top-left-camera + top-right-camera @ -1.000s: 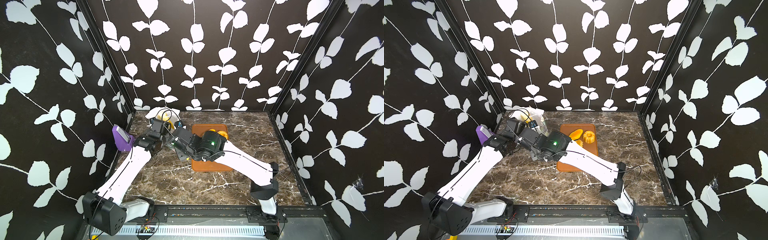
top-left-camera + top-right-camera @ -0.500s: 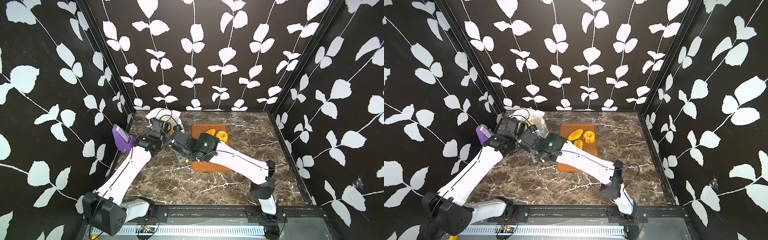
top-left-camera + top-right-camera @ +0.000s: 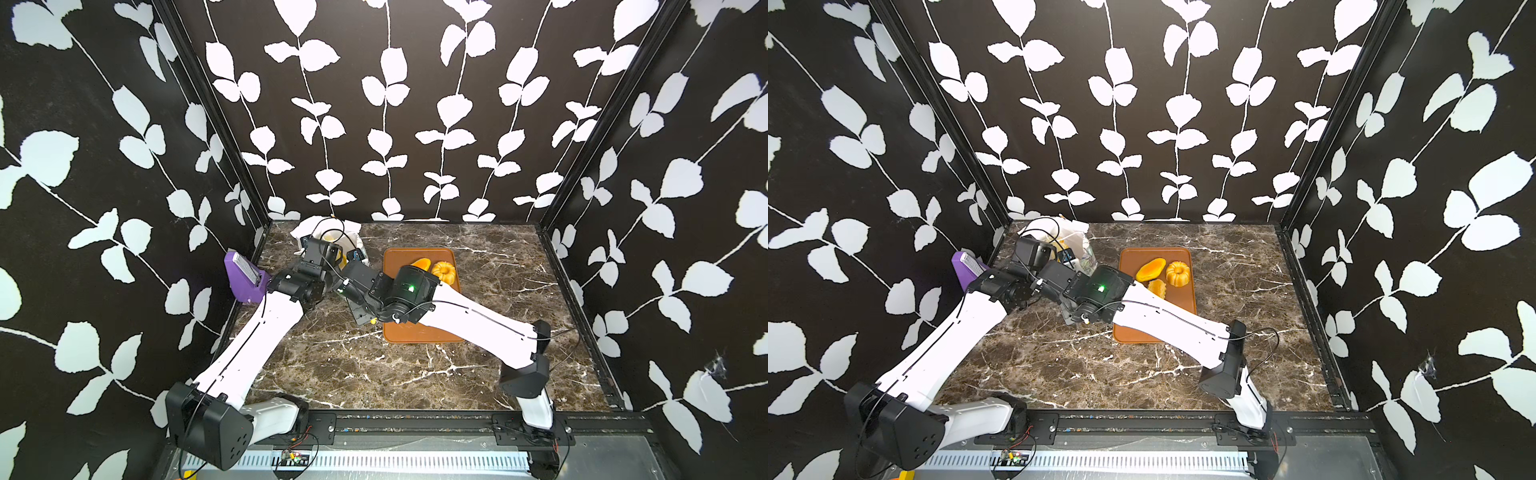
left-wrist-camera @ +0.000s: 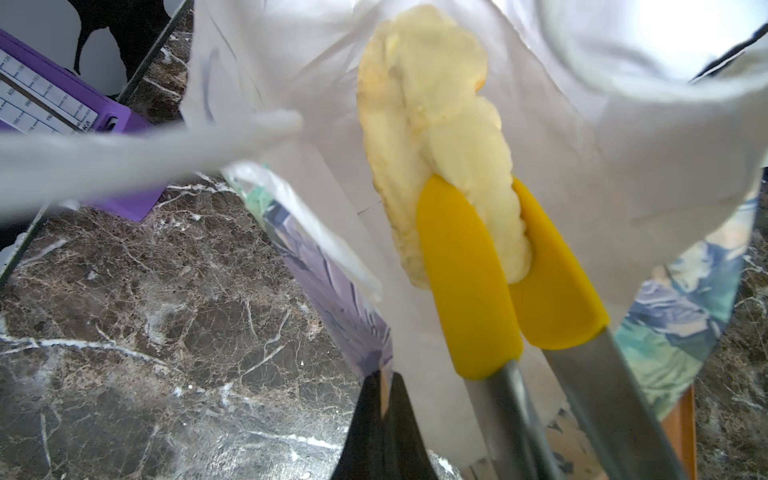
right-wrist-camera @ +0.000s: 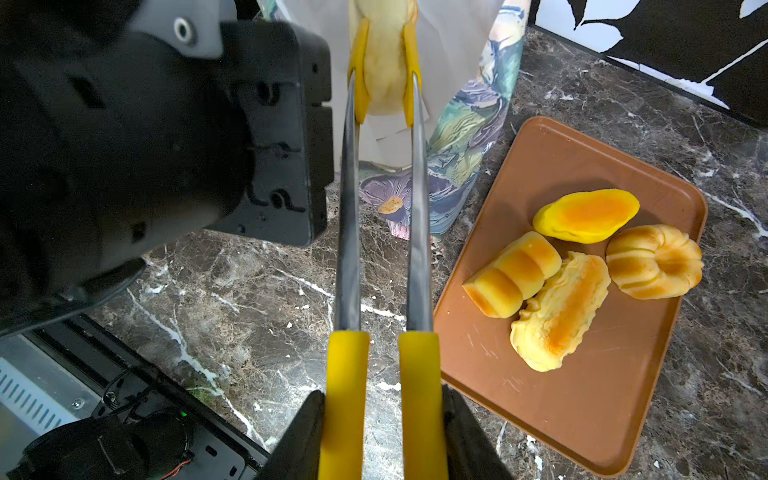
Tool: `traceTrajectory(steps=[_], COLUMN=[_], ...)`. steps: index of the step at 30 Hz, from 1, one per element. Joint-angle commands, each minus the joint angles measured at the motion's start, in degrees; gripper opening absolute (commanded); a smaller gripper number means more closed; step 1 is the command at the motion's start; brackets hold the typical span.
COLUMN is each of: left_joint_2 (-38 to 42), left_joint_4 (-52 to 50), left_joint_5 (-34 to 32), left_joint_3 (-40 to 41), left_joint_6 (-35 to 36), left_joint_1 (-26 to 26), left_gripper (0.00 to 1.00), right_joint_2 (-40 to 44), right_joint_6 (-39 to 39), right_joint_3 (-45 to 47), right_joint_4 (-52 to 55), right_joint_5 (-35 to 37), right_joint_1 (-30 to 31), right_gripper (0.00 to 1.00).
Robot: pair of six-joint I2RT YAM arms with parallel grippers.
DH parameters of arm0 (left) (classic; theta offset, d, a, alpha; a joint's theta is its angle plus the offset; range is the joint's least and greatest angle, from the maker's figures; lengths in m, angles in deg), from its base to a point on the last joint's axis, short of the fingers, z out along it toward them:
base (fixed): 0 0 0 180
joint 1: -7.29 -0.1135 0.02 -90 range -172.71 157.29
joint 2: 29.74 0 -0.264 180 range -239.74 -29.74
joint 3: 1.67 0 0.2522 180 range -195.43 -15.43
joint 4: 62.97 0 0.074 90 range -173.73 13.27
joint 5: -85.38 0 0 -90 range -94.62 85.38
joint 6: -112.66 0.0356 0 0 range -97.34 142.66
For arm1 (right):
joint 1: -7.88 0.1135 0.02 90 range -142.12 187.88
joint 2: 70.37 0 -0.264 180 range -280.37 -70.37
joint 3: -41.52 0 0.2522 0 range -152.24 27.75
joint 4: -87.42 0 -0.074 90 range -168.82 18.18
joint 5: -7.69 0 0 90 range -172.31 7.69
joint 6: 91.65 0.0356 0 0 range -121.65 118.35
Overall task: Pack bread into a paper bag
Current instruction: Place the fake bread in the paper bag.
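Yellow-tipped tongs, squeezed in right gripper, pinch 1 ridged loaf inside paper bag mouth. Bag rim clamped tight by left gripper. 4 pastries lie on brown tray, beside bag.

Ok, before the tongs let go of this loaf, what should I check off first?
1. Grip of the tongs on the ridged loaf: ok, both yellow tips on it.
2. Loaf within the mouth of the paper bag: ok, white inside behind it.
3. Bag's rim pinched by the left gripper: ok.
4. Tong handles squeezed by the right gripper: ok.
5. Free room deeper in the bag: cannot tell.
6. Remaining bread on the tray: ok, oval bun, bundt, segmented loaf, second ridged loaf.
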Motion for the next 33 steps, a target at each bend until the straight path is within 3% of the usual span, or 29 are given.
traceTrajectory(steps=[1,28,30,33], left_joint_2=[-0.1,-0.6,-0.8,-0.7], left_joint_4=[-1.1,-1.0,-1.0,-1.2], left_joint_5=[0.2,0.5,0.5,0.4], left_joint_3=[0.8,0.8,0.7,0.8], left_joint_6=[0.8,0.9,1.0,1.0], left_joint_1=[-0.1,-0.1,-0.2,-0.1], left_gripper=[0.00,0.00,0.00,0.00], right_joint_2=[1.6,1.6,1.6,1.5], right_joint_6=[0.4,0.0,-0.1,-0.1], right_joint_3=[0.9,0.9,1.0,1.0], right_joint_4=[-2.8,-3.3,-3.5,-3.8], right_joint_5=[2.3,2.0,2.0,2.1], right_joint_1=[-0.2,-0.2,-0.2,-0.2], right_gripper=[0.43,0.50,0.45,0.17])
